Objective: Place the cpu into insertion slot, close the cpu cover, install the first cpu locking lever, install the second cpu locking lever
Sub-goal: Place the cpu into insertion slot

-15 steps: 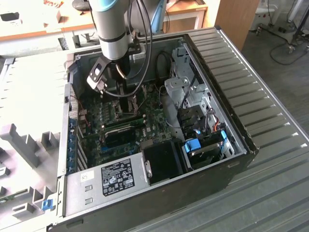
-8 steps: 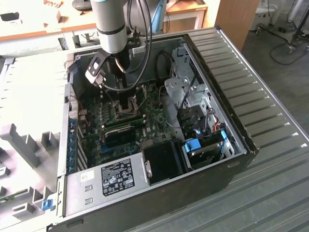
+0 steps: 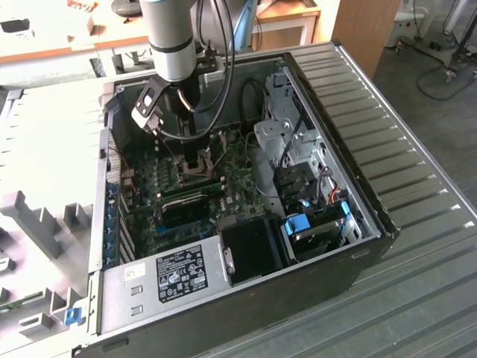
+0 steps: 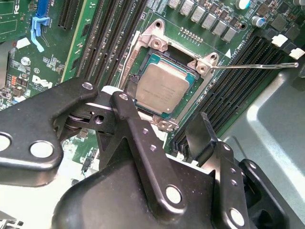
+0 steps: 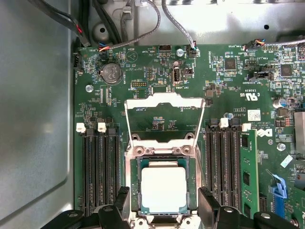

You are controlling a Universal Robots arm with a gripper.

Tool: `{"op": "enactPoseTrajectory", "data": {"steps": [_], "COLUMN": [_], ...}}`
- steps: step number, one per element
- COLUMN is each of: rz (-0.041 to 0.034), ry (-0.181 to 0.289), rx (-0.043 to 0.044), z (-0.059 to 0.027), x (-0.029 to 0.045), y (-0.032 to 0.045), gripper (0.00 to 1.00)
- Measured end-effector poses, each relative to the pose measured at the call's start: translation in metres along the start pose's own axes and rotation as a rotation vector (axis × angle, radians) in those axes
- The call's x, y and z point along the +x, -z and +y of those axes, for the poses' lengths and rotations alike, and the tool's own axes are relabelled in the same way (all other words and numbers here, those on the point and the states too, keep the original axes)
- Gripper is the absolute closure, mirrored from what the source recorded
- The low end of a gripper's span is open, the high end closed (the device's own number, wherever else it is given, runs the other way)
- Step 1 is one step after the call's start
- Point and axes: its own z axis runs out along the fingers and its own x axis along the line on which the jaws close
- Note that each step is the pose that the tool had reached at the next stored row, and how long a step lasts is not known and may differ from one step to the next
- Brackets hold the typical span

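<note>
The cpu, a silvery square chip, lies flat in the insertion slot on the green motherboard; it also shows in the second wrist view as the cpu. My gripper is open, with one black finger on each side of the socket, both clear of the chip. The cpu cover, a thin metal frame, stands swung back on the far side of the slot. A thin wire locking lever sticks out beside the socket. In the exterior view my gripper hangs low inside the computer case.
Long black memory slots flank the socket on both sides. In the open case are a power supply, a black block, a drive cage with blue tabs and loose cables. A grey slatted table surrounds the case.
</note>
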Motion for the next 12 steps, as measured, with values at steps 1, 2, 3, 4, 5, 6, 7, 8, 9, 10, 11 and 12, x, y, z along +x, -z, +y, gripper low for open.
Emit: {"op": "enactPoseTrajectory", "data": {"steps": [1,2,3,4,5,6,7,8,9,10,11,12], "rz": [0.0000,0.0000,-0.0001,-0.0001,-0.0001,-0.0001,-0.0001,-0.0001,-0.0001,-0.0001,-0.0002,-0.0002], "ry": [0.000,0.000,0.000,0.000,0.000,0.000,0.000,0.000,0.000,0.000,0.000,0.000], "rx": [0.0000,-0.0001,0.0000,0.0000,0.0000,0.0000,0.0000,0.0000,0.0000,0.0000,0.0000,0.0000], "z": [0.0000,0.0000,0.0000,0.0000,0.0000,0.0000,0.0000,0.0000,0.0000,0.0000,0.0000,0.0000], "x": [0.0000,0.0000,0.0000,0.0000,0.0000,0.0000,0.0000,0.0000,0.0000,0.0000,0.0000,0.0000], "y": [0.0000,0.0000,0.0000,0.0000,0.0000,0.0000,0.0000,0.0000,0.0000,0.0000,0.0000,0.0000], "gripper": [0.33,0.33,0.33,0.33,0.33,0.33,0.34,0.34,0.40,0.47,0.47,0.53]}}
